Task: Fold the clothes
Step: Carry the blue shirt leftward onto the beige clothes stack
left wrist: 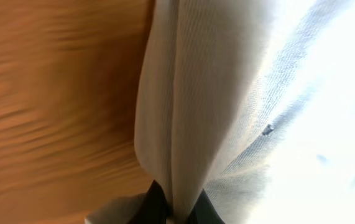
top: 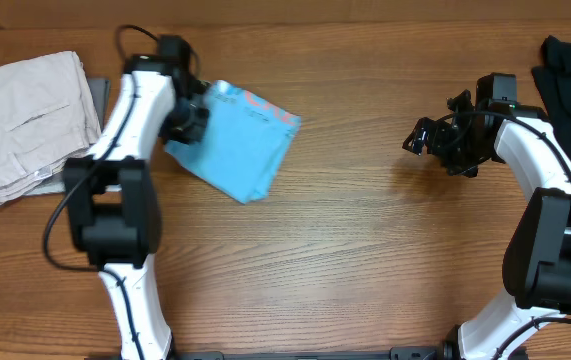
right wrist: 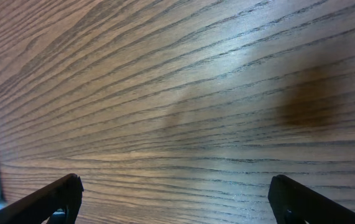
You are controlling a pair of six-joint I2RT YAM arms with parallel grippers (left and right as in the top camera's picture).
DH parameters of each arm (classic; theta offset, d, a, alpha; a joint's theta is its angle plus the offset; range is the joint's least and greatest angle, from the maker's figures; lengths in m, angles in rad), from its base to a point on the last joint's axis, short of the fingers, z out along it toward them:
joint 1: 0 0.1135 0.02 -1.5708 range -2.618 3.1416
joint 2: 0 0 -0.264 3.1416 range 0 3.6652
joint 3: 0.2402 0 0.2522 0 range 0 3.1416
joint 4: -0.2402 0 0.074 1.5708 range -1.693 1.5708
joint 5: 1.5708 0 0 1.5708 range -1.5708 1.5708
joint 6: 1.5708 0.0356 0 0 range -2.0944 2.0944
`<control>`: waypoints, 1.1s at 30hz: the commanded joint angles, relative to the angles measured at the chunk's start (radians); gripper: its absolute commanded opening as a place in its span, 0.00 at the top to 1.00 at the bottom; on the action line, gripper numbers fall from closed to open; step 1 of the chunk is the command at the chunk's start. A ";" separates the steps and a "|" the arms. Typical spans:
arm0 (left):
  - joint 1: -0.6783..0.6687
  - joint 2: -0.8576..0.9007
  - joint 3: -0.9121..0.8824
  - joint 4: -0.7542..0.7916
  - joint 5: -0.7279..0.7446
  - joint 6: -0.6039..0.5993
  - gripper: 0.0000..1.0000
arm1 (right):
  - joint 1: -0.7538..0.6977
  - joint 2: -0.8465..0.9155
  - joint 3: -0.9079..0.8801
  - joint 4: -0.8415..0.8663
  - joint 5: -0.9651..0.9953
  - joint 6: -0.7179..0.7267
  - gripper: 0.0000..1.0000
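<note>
Left gripper (top: 191,117) clamped shut on light blue T-shirt (top: 243,148), folded, near back edge of table (top: 365,250), left side. Right gripper (top: 418,137) wide open, empty. Risk: thin pinch slips, or one-sided pull undoes the folds.

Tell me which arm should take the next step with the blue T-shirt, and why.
Left. The left pincer is shut on a pinch of the blue T-shirt, so it can lift or fold the fabric at once. The right pincer hangs open over the bare table, well apart from the shirt.
</note>
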 commanded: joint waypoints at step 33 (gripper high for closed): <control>0.223 -0.151 0.229 0.119 -0.485 0.035 0.96 | -0.001 -0.026 0.013 0.005 0.006 0.000 0.00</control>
